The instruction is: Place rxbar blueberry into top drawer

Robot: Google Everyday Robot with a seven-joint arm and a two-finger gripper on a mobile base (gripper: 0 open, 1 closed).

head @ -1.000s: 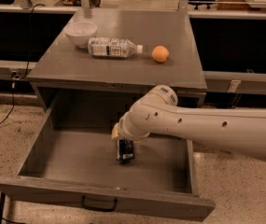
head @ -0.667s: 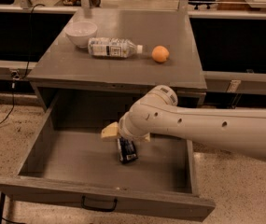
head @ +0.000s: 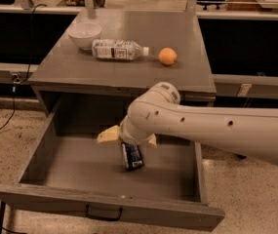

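Note:
The rxbar blueberry (head: 132,156), a small dark bar with pale print, lies on the floor of the open top drawer (head: 75,167), near its middle. The drawer is pulled far out, and its dark handle (head: 103,213) shows on the front panel. My gripper (head: 127,141) hangs inside the drawer just above the bar. Its pale fingers (head: 108,134) are spread wide to either side, and nothing is between them. My white arm reaches in from the right.
On the cabinet top (head: 129,72) stand a white bowl (head: 84,34), a clear plastic bottle lying on its side (head: 116,49) and an orange (head: 167,56). Dark counters run behind, and a speckled floor lies around the cabinet.
The gripper's fingers have spread a little wider apart, and the bar lies on the drawer floor. The arm has barely moved.

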